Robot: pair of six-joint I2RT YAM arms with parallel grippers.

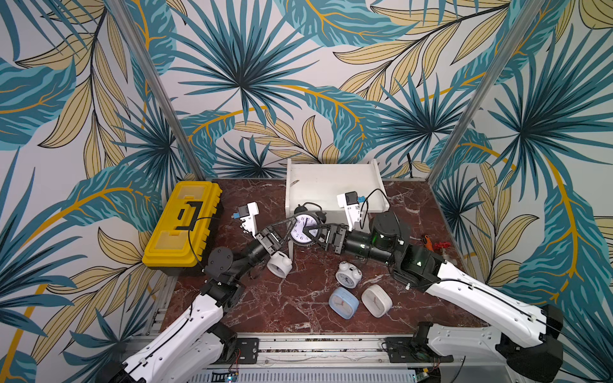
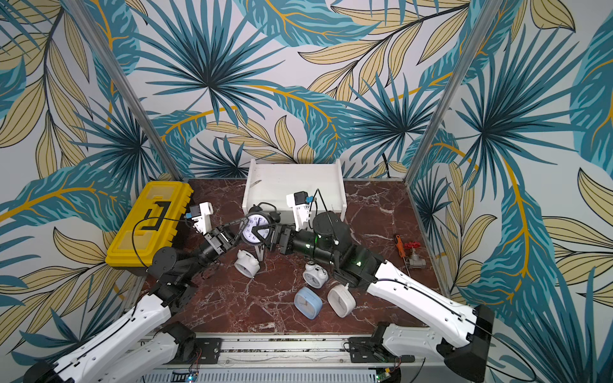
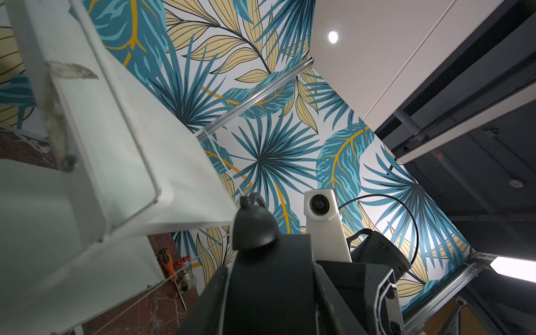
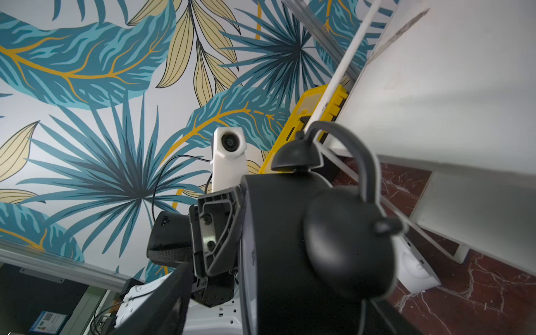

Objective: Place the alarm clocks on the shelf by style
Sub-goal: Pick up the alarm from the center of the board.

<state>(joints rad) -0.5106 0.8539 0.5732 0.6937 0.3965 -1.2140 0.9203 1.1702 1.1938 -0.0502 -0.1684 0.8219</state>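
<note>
At lower centre, we see the light blue square clock (image 1: 343, 302) and the white square clock (image 1: 376, 300) lying side by side. Just above them is one white twin-bell clock (image 1: 348, 273), with a second white twin-bell clock (image 1: 279, 263) further left. Mid-frame, our left gripper (image 1: 293, 225) pinches the black twin-bell clock (image 1: 303, 228). Our right gripper (image 1: 310, 232) straddles it, still closing and not yet gripping. Behind stands the white shelf (image 1: 331, 184).

The top board of the shelf (image 1: 335, 180) is bare, so there is room above it. Its front left corner is blocked. The black clock (image 1: 303, 228) is there, and the left arm (image 1: 232, 262) and right arm (image 1: 381, 247) meet at it.

A white bell clock (image 1: 279, 264) lies just beside the shelf leg. The yellow toolbox (image 1: 182, 225) fills the left side.

The other bell clock (image 1: 348, 273), blue clock (image 1: 343, 302) and white square clock (image 1: 376, 300) crowd the near middle. The table (image 1: 275, 308) is bare left of them. A screwdriver (image 1: 428, 241) and valve (image 1: 442, 246) lie at the right edge.
</note>
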